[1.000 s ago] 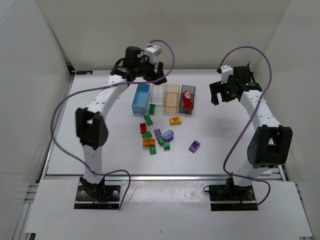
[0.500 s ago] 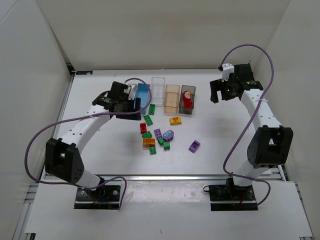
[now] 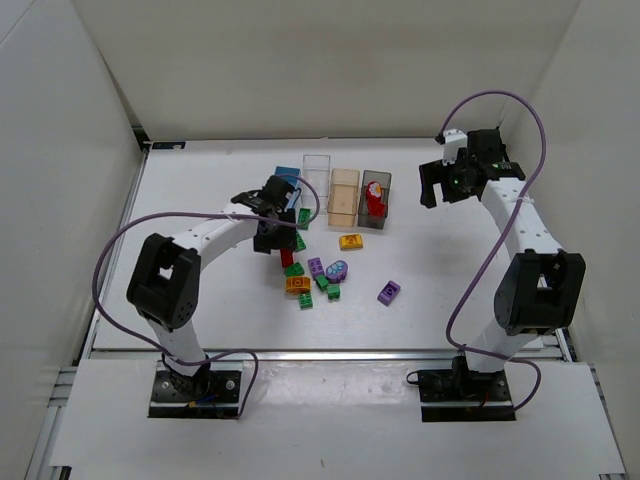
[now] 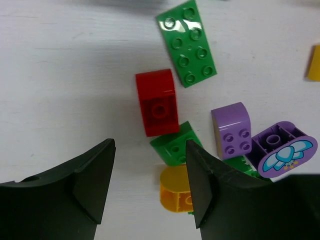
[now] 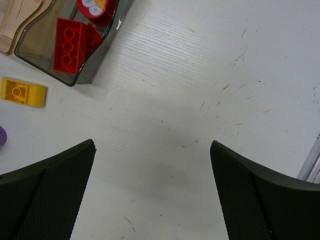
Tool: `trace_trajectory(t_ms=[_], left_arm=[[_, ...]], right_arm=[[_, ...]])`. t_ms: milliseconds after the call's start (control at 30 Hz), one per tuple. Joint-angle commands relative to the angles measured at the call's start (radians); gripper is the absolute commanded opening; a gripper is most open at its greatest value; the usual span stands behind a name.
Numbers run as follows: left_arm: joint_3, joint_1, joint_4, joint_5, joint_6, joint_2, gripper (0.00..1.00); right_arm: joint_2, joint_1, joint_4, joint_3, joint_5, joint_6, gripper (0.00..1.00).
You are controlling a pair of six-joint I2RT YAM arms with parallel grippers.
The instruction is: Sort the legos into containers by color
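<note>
My left pincer (image 4: 150, 150) has just dropped to the pile (image 3: 315, 275) on the table (image 3: 200, 280), partly open and empty, over the red brick (image 4: 157, 102). Next I grab it. Right pincer (image 5: 152, 150) waits open, empty too.

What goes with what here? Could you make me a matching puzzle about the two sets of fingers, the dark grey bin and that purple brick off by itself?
Things:
1. left fingers
2. right fingers
3. dark grey bin
4. lone purple brick

Descriptions:
A. holds red bricks
B. open over bare table
C. lies on the table, right of the pile
D. open above a red brick

Pairs: 1-D, 2-B, 3-A, 4-C
</note>
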Motion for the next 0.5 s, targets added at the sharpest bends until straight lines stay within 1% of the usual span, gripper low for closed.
trace_trajectory(t_ms=[0, 133, 267, 467], left_arm=[[0.038, -0.057, 0.025, -0.065, -0.073, -0.009, 0.69], [0.039, -0.075, 0.051, -0.031, -0.096, 0.029, 0.68], [0.059, -0.097, 0.053, -0.046, -0.112, 0.060, 0.68], [0.064, -0.095, 0.041, -0.083, -0.121, 0.090, 0.69]], right_arm=[[-0.029, -0.004, -0.009, -0.008, -0.022, 0.006, 0.99], [-0.029, -0.003, 0.006, -0.024, -0.028, 0.010, 0.99], [-0.035, -0.004, 0.000, -0.034, -0.031, 0.001, 0.99], [-0.040, -0.004, -0.005, -0.037, -0.033, -0.005, 0.99]])
